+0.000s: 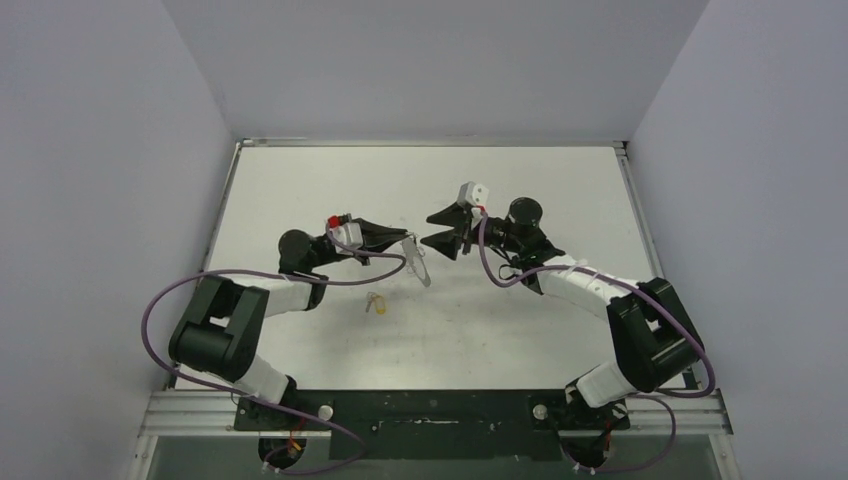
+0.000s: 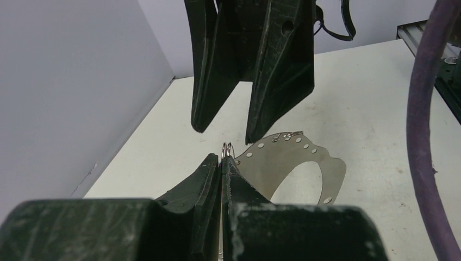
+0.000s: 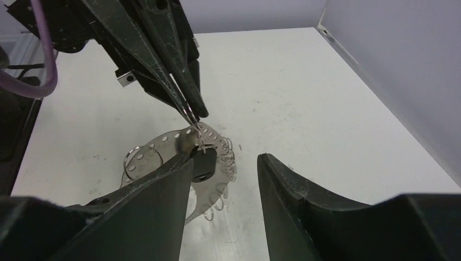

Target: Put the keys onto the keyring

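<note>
Black key (image 3: 204,164) partly hidden by the parted right hand (image 3: 225,161); left hand (image 3: 192,113) pinches the keyring (image 3: 162,143).

Honestly, nothing to read here. No text, label, brand, number or sign comes through in any of the three views. The left wrist block (image 1: 347,234) and the right wrist block (image 1: 470,191), both white, are way too small to tell if anything's printed on them.
</note>
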You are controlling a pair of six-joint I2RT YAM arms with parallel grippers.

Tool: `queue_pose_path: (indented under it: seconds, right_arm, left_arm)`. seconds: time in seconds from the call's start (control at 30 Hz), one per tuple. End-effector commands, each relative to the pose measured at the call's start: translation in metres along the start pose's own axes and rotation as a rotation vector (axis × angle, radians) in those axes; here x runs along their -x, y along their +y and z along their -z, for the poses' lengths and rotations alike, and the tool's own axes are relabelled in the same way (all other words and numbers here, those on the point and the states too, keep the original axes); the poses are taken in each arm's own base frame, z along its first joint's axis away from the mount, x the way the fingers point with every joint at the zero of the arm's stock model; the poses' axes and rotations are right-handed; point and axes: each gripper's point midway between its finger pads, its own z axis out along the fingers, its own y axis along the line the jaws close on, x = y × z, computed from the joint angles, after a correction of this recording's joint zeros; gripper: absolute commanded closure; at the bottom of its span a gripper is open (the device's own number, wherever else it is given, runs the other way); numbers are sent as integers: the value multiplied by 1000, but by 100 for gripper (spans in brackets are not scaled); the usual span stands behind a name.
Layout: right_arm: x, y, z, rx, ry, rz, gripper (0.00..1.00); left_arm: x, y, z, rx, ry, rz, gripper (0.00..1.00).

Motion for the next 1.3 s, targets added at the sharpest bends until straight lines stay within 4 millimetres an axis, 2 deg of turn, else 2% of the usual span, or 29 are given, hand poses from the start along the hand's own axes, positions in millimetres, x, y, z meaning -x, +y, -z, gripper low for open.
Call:
queue_pose_path:
  seconds: [0.0,0.1,0.17,0.57,0.63,0.73,0.8,0.93,1.03,1.1,1.17,1.27]
  right_arm:
    - [25,29,-16,141,-72,108,52]
    - [25,41,-21,172,-72,113,52]
    - [25,45,-23,181,-74,116,56]
    - [39,51,-31,210,-108,121,87]
    - [39,51,-30,206,-108,123,86]
    - [40,49,-28,188,-109,128,70]
    - [41,48,-27,177,-111,136,69]
    - [43,48,-27,180,-115,143,81]
    - [44,48,-27,179,-120,144,81]
    - [46,46,-27,168,-126,150,80]
    - [47,45,-26,159,-129,156,72]
    - [48,44,-25,147,-132,162,66]
  left_arm:
    - [35,-11,-3,-29,-76,-96,100]
    - [40,-15,-3,-30,-84,-98,100]
    - [43,-18,-4,-35,-89,-97,100]
    - [45,-23,-7,-47,-97,-86,100]
    - [45,-23,-8,-49,-98,-82,100]
    - [45,-23,-8,-49,-97,-77,100]
    - [45,-23,-8,-47,-98,-75,100]
    - [45,-23,-8,-50,-97,-71,100]
    - [43,-24,-8,-50,-94,-66,100]
    - [41,-24,-8,-50,-92,-62,100]
    - [41,-25,-7,-50,-90,-59,100]
    - [39,-26,-6,-48,-87,-53,100]
